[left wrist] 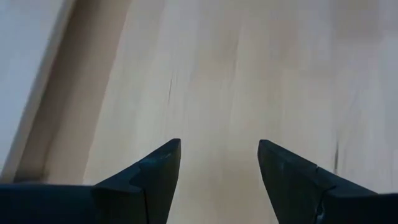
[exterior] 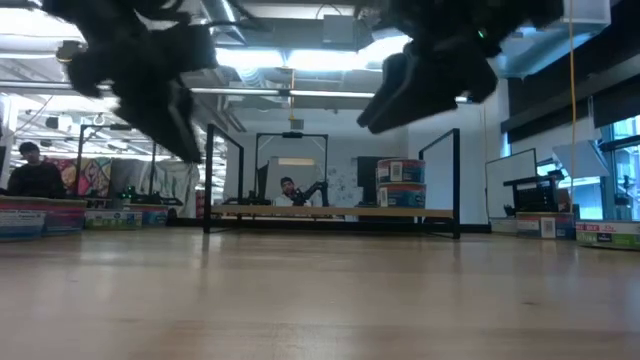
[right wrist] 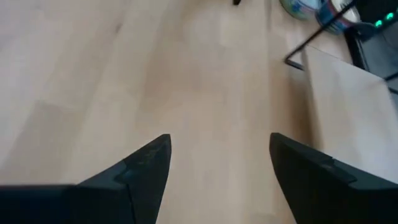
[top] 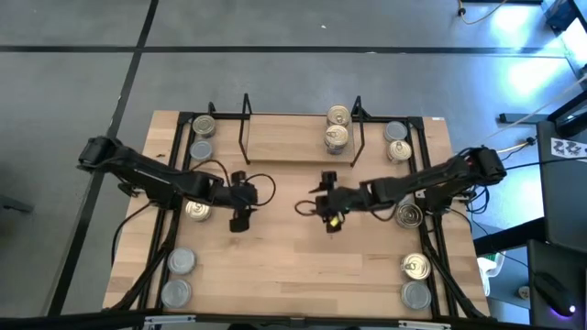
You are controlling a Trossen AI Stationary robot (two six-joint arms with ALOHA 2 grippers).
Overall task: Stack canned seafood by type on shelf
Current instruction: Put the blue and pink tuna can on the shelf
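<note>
Shelf [top: 298, 142] stands at the far middle of the tabletop [top: 293, 266] and carries only cans at its right end [top: 337, 135]; the low view shows these as a stack of two. I judge the task barely begun. Loose cans remain along both edges: far left [top: 203, 126], near left [top: 181, 261], far right [top: 396, 142], near right [top: 416, 267], and one [top: 197, 210] partly under the left arm. Left gripper [top: 240, 223] and right gripper [top: 331, 223] hover mid-tabletop, jaws of each standing apart and empty. Labels cannot be read, so the kinds are hard to sort. Arms partly cover two cans.
</note>
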